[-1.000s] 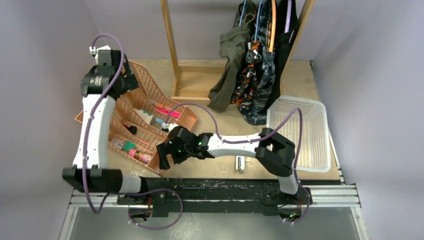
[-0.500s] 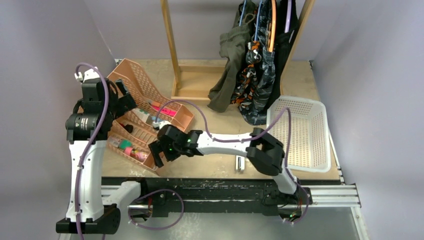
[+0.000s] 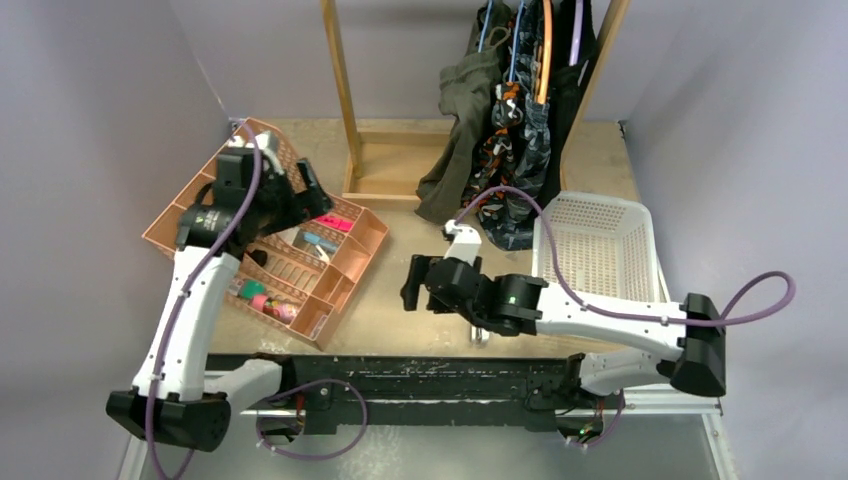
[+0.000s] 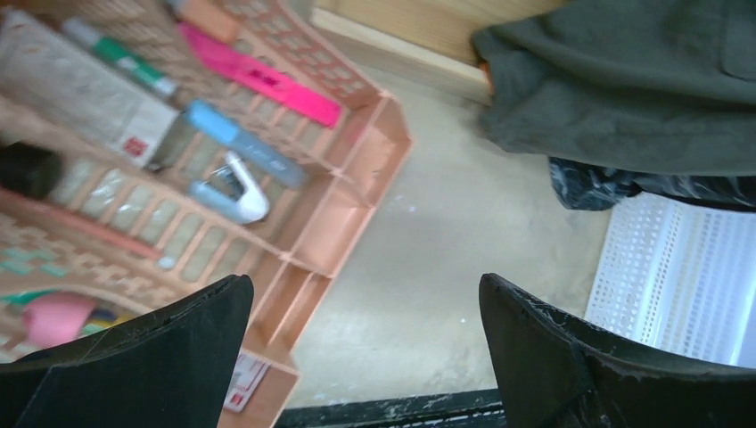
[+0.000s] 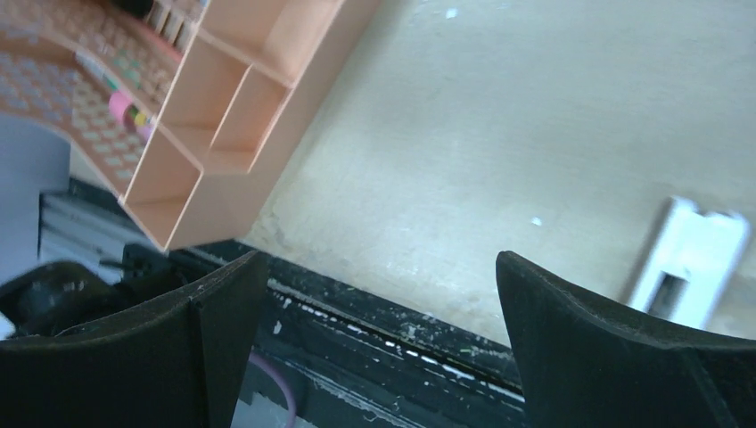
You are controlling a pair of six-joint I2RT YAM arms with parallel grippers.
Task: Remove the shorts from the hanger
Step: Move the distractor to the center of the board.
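Several pairs of shorts hang on hangers from the wooden rack (image 3: 345, 100) at the back. They are olive green shorts (image 3: 455, 140), orange-black camouflage shorts (image 3: 497, 150), dark grey-blue camouflage shorts (image 3: 530, 165) and black shorts (image 3: 578, 75). My left gripper (image 3: 308, 192) hovers open over the orange organizer tray (image 3: 345, 262), well left of the shorts. The left wrist view shows the olive shorts (image 4: 624, 80) ahead, beyond the open left gripper (image 4: 365, 357). My right gripper (image 3: 410, 284) is open and well above the table's front middle, holding nothing. The right gripper (image 5: 382, 348) looks down at the table edge.
A white mesh basket (image 3: 640, 255) sits at the right, below the hanging shorts, and shows as the basket (image 4: 677, 276) in the left wrist view. The organizer tray holds pens and small items. A small white bracket (image 5: 686, 259) lies near the front edge, by the black rail (image 3: 440, 370).
The left arm swung from the far left wall back to the right over the organizer. The right arm pulled away from the organizer's corner to the table's front middle. Both grippers stayed open.
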